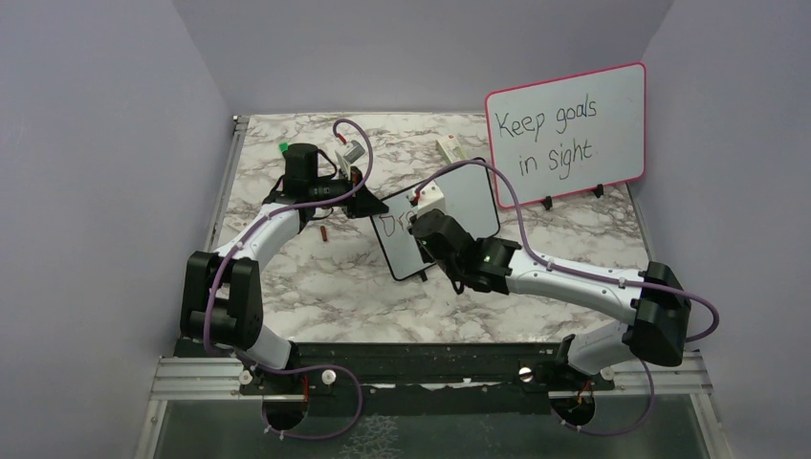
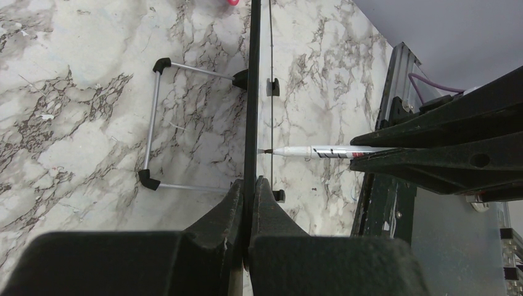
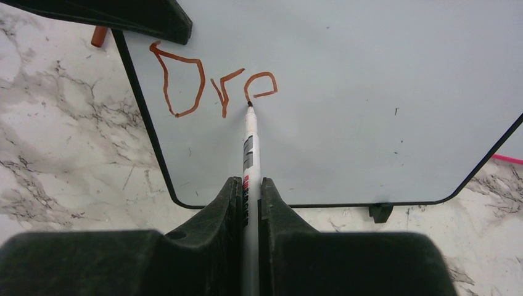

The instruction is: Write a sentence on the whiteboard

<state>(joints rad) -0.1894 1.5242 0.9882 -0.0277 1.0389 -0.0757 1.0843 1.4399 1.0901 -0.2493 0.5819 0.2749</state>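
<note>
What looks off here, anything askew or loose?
Nothing spilled or damaged. The whiteboard sits skewed to the table edges, its edge clamped by the left gripper. A small reddish cylinder, likely a pen cap, lies loose on the table beside it. The right gripper holds the marker on the board.

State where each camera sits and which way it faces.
Top external: above and behind the bases, looking down across the table; left arm and right arm show, meeting at the whiteboard.
Left wrist: on the left arm, looking along the whiteboard edge-on; left gripper clamps its frame.
Right wrist: on the right arm, facing the whiteboard's surface; right gripper holds the marker at red "Dre".
Shared: both wrist views show the marker tip at the whiteboard.
</note>
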